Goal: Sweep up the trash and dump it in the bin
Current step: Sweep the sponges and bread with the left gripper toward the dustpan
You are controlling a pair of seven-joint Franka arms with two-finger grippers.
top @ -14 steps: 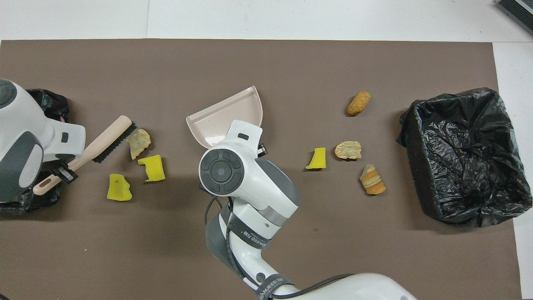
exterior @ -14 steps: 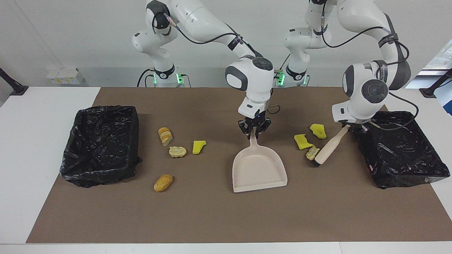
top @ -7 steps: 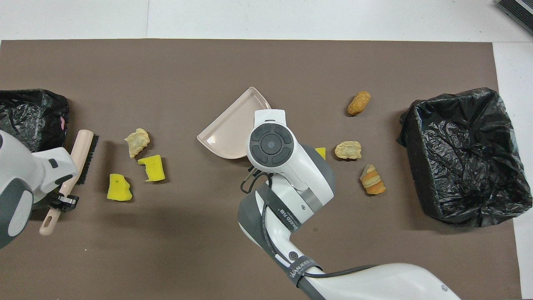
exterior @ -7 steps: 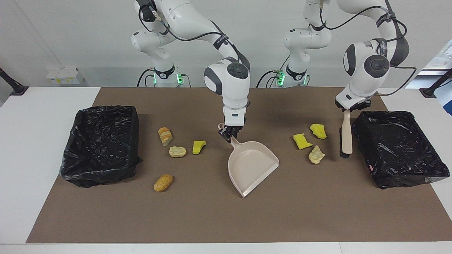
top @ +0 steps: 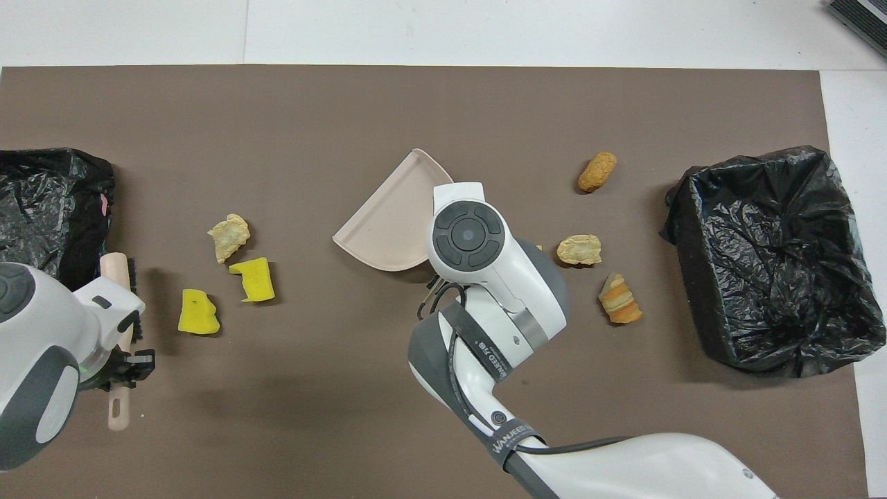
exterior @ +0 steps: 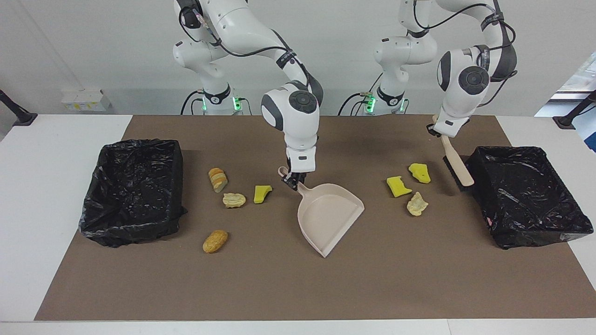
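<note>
Seven spongy yellow chunks and crusty bread lumps [exterior: 401, 186] lie scattered mid-mat on the brown mat [exterior: 298, 288]. The right gripper [exterior: 293, 179] pinches the smooth beige plastic dustpan [exterior: 328, 215]; the left gripper [exterior: 437, 132] clamps the black-bristled beige brush [exterior: 457, 165], its long axis slanting toward a crinkled black-lined bin [exterior: 526, 195].

- The dustpan [exterior: 330, 215] is seen as smooth beige plastic with a soft sheen, gripped at its handle between the fingers of the right gripper [exterior: 292, 180].
- The brush [exterior: 456, 160], clamped by the left gripper [exterior: 437, 131], is shown with a pale matt handle and black bristles.
- The bin liners [exterior: 135, 190] [exterior: 526, 195] are made of thin, glossy, crinkled black plastic.
- The yellow sponge chunks [exterior: 399, 186] look porous and matt.
- The bread-like lumps [exterior: 233, 200] appear rough and crusty.
- The brown mat [exterior: 279, 288] looks matt, like paper or board.
- The arm shells [top: 485, 256] are glossy white plastic.
</note>
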